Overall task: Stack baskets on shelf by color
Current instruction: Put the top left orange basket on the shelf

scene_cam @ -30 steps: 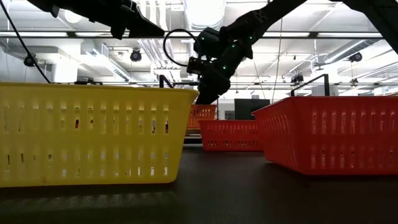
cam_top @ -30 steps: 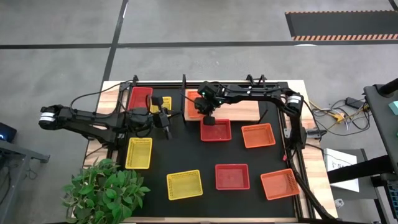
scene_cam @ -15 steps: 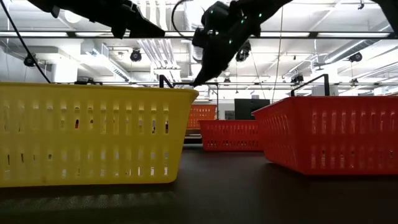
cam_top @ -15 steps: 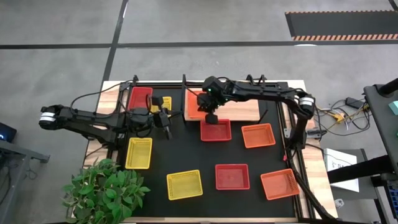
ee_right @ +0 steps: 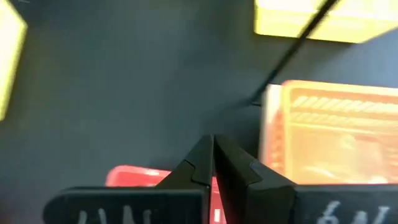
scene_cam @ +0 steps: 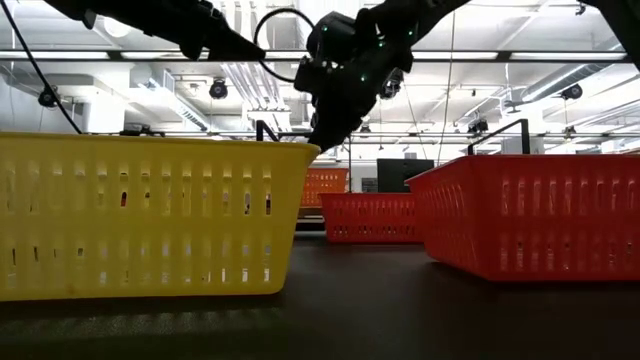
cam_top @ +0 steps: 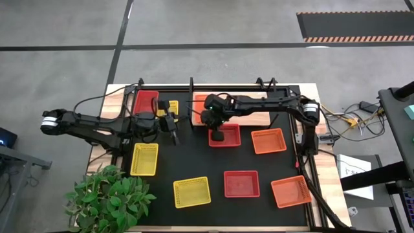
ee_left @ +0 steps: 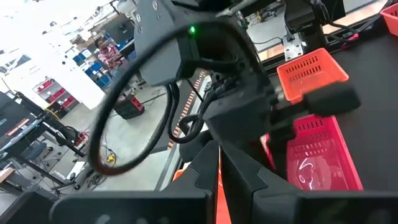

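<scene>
Our right gripper (cam_top: pixel 218 133) has swung back down over the red basket (cam_top: pixel 225 135) beside the shelf (cam_top: pixel 255 116), fingers closed, seemingly empty; it may jab the rim.

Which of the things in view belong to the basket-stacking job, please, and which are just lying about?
For the job: baskets, such as a red basket, an orange basket and a yellow basket; the shelf; the right tool and left tool.

Lying about: the plant; the cables.
</scene>
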Available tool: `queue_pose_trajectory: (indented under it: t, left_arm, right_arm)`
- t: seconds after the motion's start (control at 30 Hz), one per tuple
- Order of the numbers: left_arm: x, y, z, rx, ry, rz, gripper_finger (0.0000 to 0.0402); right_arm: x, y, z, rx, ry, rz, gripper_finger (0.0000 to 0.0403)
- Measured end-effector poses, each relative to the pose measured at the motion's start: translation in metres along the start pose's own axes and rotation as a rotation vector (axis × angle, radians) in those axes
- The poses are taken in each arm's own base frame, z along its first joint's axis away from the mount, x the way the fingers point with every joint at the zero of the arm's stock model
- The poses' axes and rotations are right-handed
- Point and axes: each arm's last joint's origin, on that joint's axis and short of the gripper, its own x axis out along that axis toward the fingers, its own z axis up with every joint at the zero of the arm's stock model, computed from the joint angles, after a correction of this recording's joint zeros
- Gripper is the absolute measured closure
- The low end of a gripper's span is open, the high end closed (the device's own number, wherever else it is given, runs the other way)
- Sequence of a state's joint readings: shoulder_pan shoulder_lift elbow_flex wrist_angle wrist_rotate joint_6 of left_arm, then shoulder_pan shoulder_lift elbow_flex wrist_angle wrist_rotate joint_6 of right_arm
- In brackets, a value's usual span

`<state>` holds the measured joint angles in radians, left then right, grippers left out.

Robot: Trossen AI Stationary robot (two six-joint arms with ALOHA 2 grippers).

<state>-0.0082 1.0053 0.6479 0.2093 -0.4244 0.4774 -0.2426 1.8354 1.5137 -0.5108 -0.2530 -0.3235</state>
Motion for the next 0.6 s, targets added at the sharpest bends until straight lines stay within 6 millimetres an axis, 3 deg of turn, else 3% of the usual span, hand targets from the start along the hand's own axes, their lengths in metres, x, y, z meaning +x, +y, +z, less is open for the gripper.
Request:
queue_pose_trajectory:
  t: [0.17,0.43,0.6]
  left_arm:
    - [0.0,0.0,0.0,0.0,0.0,0.0,0.0402]
    - [0.0,0.001,0.002,0.004,-0.006,0.003,0.0402]
    - [0.0,0.0,0.0,0.0,0.0,0.0,0.0402]
  right_arm:
    - [0.004,-0.005,-0.001,-0.005,0.028,-0.121,0.0394]
    - [0.002,-0.01,0.008,-0.038,-0.072,-0.163,0.0394]
    - [-0.017,-0.005,0.009,-0.046,-0.046,-0.154,0.0394]
